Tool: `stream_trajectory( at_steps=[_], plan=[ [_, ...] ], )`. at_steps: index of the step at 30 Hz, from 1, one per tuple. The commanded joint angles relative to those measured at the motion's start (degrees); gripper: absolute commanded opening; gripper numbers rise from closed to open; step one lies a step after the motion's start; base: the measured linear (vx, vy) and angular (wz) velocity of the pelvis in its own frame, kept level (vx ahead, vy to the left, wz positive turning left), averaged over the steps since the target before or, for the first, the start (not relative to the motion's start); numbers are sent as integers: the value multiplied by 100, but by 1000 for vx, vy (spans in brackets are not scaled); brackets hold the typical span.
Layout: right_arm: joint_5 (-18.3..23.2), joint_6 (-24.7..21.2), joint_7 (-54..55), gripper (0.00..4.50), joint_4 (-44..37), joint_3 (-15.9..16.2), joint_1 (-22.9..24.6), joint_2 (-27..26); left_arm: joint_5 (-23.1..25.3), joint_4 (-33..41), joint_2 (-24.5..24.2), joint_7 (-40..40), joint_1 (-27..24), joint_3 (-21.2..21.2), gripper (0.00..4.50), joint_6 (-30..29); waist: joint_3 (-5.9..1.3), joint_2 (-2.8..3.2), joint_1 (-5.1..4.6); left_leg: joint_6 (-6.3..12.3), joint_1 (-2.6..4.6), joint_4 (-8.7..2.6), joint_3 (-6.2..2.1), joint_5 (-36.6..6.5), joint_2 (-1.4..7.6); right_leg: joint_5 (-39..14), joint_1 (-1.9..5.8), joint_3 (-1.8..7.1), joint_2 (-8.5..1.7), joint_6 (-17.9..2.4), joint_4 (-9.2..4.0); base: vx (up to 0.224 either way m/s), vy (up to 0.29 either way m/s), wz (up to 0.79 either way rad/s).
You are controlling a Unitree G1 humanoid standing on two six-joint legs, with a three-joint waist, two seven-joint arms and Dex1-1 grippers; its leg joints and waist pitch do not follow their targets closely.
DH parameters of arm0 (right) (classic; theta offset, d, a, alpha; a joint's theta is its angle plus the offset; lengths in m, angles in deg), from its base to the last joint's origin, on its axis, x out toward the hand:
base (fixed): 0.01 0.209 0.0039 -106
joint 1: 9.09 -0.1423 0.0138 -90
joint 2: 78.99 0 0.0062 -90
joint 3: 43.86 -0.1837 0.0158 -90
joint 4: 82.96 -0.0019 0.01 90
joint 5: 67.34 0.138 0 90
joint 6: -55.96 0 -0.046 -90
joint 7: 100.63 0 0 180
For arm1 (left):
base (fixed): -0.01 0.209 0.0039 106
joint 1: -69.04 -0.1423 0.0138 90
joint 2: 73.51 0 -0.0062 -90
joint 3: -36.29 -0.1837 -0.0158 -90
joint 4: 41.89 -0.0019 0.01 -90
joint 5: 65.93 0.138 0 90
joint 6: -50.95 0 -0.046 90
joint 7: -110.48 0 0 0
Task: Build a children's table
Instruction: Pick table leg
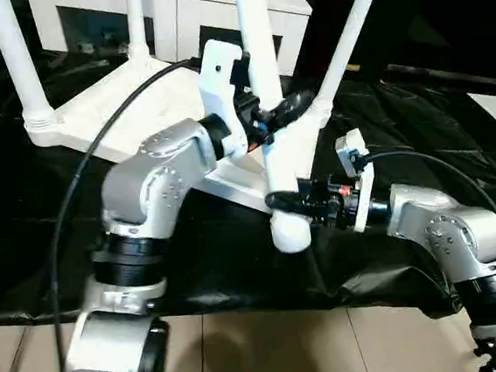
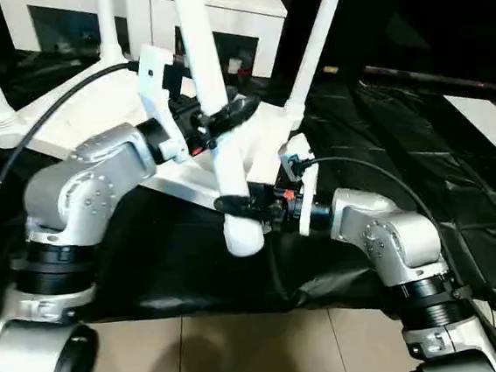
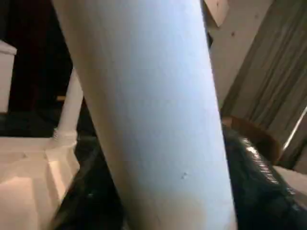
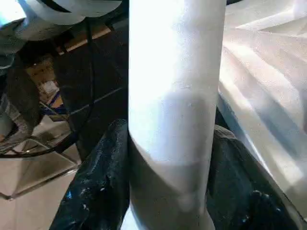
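Note:
The children's table lies upside down on a black cloth. Its white tabletop (image 1: 126, 101) shows a ribbed underside. Three white legs (image 1: 16, 59) (image 1: 135, 21) (image 1: 352, 31) stand up from its corners. A fourth leg (image 1: 255, 27) rises almost upright at the near corner, its rounded lower end (image 1: 290, 230) just past the tabletop's edge. My left gripper (image 1: 278, 113) is shut on this leg higher up, with the leg (image 3: 144, 120) between its black fingers. My right gripper (image 1: 295, 201) is shut on the same leg (image 4: 172, 96) near its lower end. I cannot tell whether the leg sits in its socket.
A white cabinet (image 1: 178, 8) stands right behind the tabletop. The black cloth (image 1: 238, 266) ends at a tiled floor (image 1: 264, 351) in front of me. A black cable (image 1: 80, 176) loops over my left arm, and another cable (image 1: 440, 167) arcs over my right.

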Motion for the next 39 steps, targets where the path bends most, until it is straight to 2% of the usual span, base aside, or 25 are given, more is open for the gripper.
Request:
stream_trajectory(
  at_steps=[1, 3, 4, 6, 7, 10, 15, 19, 22, 24, 25, 39],
  plan=[
    [-65, 225, -42, 186, -126, -47, -100, 3, -336, -102, 190, 262, 22, 359, 223, -257, -443, 112, -28, -557, 150, -443, -27, -1713, 61, -1963, 223, 164, -332, -513, -463, 0, 0, 0],
    [-125, 294, -14, 186, -100, -36, -106, 6, -514, -81, 233, 242, 39, 465, 212, -329, -437, 90, -31, -548, 152, -440, -22, -1722, 57, -1987, 218, 161, -330, -523, -474, 0, 0, 0],
    [-240, 428, 22, 186, -37, -29, -120, 12, -767, -15, 253, 128, 68, 567, 204, -448, -437, 91, -26, -538, 156, -440, -21, -1741, 57, -2042, 213, 162, -334, -515, -489, 0, 0, 0],
    [-228, 427, -13, 186, -25, -37, -125, 21, -776, 7, 226, 46, 69, 536, 188, -459, -433, 92, -31, -529, 154, -448, -27, -1781, 57, -2124, 213, 159, -331, -476, -503, 0, 0, 0],
    [-129, 366, -170, 242, -39, -50, -125, 67, -746, 78, 110, -250, 53, 370, 185, -426, -427, 90, -31, -509, 167, -450, -27, -1812, 55, -2175, 204, 156, -323, -440, -512, 0, 0, 0],
    [-27, 294, -399, 262, -21, -49, -160, 188, -764, 255, -78, -791, 28, 92, 180, -455, -430, 104, -31, -502, 167, -464, -33, -1810, 66, -2170, 212, 160, -326, -413, -506, 0, 0, 0],
    [-152, 303, -987, 308, 30, 147, -266, 621, -846, 400, -416, -1596, 88, -330, 179, -475, -410, 108, -23, -506, 181, -471, -20, -1838, 77, -2168, 204, 174, -330, -475, -505, 0, 0, 0],
    [-153, 238, -1386, 309, 58, 244, -334, 844, -770, 240, -444, -1723, 194, -410, 179, -371, -416, 56, -25, -487, 167, -456, -12, -1783, 74, -2216, 220, 172, -337, -496, -506, 0, 0, 0],
    [-153, 136, -1616, 309, 74, 381, -405, 965, -782, 208, -424, -1874, 234, -466, 179, -343, -416, 75, -32, -486, 148, -457, -18, -1717, 71, -2232, 227, 173, -342, -502, -505, 0, 0, 0],
    [-162, 140, -1661, 309, 74, 439, -416, 984, -774, 204, -417, -1899, 226, -491, 179, -334, -418, 93, -28, -490, 161, -453, -21, -1753, 76, -2248, 219, 171, -348, -524, -503, 0, 0, 0],
    [-169, 146, -1686, 309, 78, 466, -417, 990, -776, 205, -424, -1927, 219, -508, 179, -326, -419, 67, -32, -484, 162, -452, -17, -1743, 77, -2234, 219, 170, -344, -535, -508, 0, 0, 0],
    [-386, 380, -1659, 309, 275, 599, -469, 825, -793, 200, -436, -2095, 221, -560, 179, -265, -419, 82, -27, -507, 167, -457, -15, -1740, 80, -2115, 217, 172, -340, -629, -483, 0, 0, 0]
  ],
)
